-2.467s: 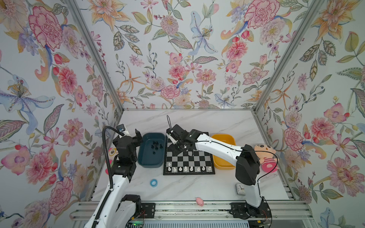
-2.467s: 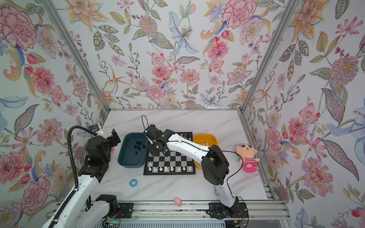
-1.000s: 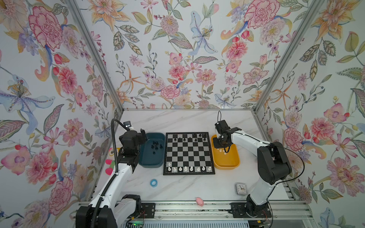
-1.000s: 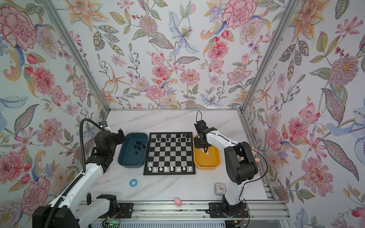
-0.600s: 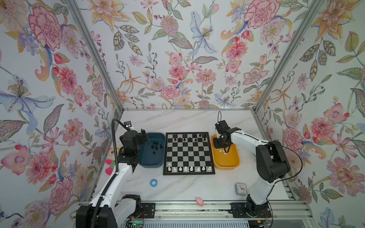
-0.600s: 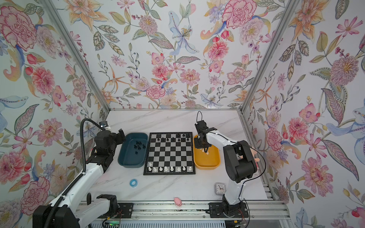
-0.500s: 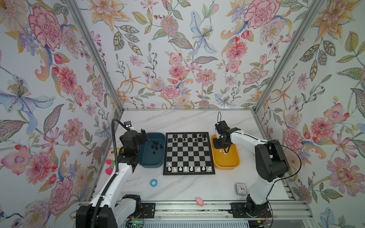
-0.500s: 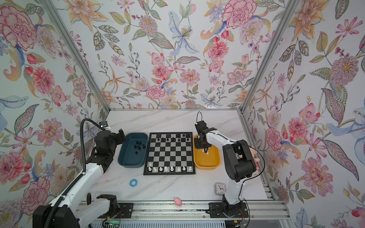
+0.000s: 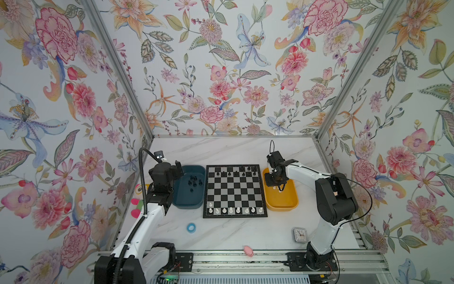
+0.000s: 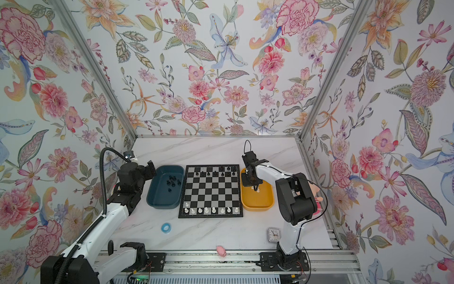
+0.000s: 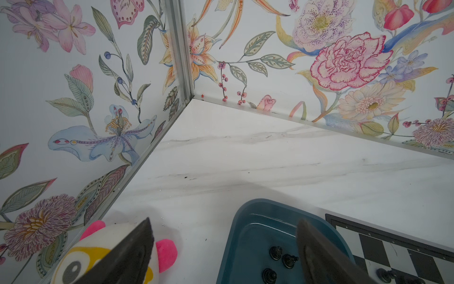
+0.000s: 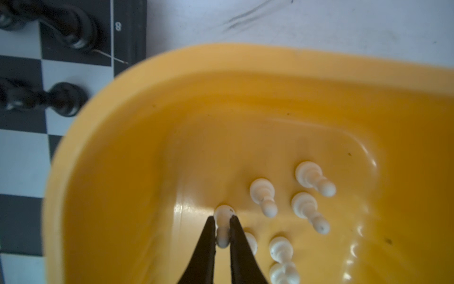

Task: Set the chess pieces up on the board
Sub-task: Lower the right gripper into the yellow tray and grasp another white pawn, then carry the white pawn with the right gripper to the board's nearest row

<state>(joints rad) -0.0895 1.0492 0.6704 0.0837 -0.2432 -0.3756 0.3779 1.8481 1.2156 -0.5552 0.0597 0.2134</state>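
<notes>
The right end effector (image 12: 222, 218) is closed on a white pawn (image 12: 223, 212) in the yellow bin (image 12: 172, 98); this thin grip may slip. Just beside it, another pawn (image 12: 250, 242) could be knocked. Beyond lies the board (image 12: 22, 157). The left end effector (image 11: 224, 219) stands open by the teal bin (image 11: 265, 205).

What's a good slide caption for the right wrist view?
Right gripper pinches a white pawn in the yellow bin, among other loose white pieces, beside the chessboard.

White pieces (image 9: 231, 210), not pawns, line board's (image 9: 234, 191) near row.
</notes>
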